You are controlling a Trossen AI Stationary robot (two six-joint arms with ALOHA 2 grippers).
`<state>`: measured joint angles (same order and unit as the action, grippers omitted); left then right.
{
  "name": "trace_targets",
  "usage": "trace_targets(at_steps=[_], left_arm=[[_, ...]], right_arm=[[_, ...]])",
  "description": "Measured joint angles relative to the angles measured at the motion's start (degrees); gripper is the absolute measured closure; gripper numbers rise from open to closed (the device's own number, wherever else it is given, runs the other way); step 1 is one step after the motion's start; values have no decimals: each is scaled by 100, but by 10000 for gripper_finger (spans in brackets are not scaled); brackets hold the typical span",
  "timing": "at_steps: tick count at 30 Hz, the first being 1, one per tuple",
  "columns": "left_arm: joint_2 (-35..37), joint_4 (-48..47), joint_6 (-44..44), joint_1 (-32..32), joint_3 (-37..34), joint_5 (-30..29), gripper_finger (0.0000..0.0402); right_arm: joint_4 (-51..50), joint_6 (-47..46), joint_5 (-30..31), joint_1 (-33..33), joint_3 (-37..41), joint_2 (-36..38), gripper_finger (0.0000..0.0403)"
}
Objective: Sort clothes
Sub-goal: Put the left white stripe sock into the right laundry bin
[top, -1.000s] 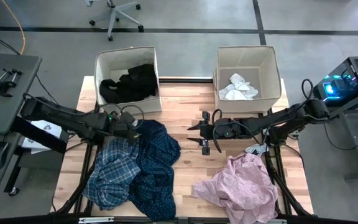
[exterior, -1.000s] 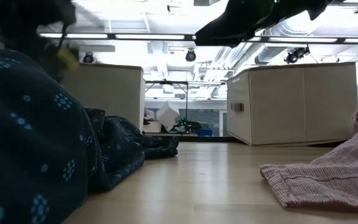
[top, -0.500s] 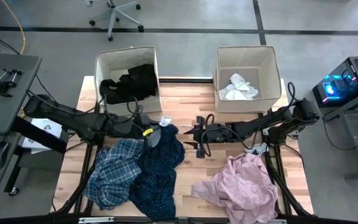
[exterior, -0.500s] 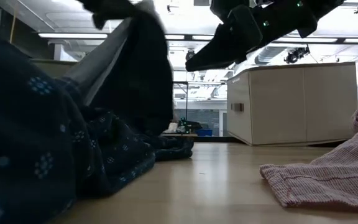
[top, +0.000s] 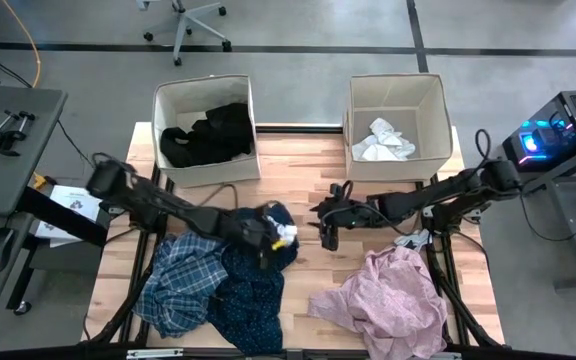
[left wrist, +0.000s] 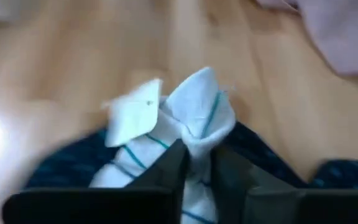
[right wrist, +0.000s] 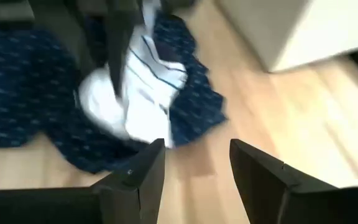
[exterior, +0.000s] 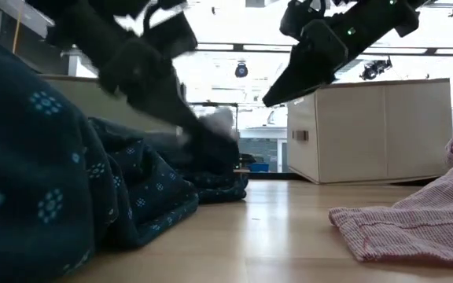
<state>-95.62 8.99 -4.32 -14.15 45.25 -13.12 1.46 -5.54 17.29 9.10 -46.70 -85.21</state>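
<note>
Left fingers [left wrist: 197, 165] moved rightward, pinching striped sock [left wrist: 188, 121] bunched, toe up.

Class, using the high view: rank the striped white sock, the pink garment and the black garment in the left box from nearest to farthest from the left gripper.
1. Striped white sock: between the left gripper's fingers, above the navy shirt.
2. Pink garment: on the table's right front.
3. Black garment: inside the left box at the back.
</note>
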Motion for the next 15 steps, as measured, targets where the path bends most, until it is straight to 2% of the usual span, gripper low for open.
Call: trace_targets(at_steps=[3, 7, 10, 15], left_arm=[[-402, 211, -176, 2, 0, 640, 298], [-518, 235, -400, 31, 0, 1714, 245], [-332, 176, -644, 24, 2, 1688, 225], [235, -446, -715, 26, 7, 939, 219]], right_arm=[[484, 51, -347, 0, 2, -326, 234], [1415, 169, -778, -5, 2, -987, 234], [2012, 285, -1197, -7, -11, -1520, 234], [2329, 472, -2197, -4, -353, -2300, 234]])
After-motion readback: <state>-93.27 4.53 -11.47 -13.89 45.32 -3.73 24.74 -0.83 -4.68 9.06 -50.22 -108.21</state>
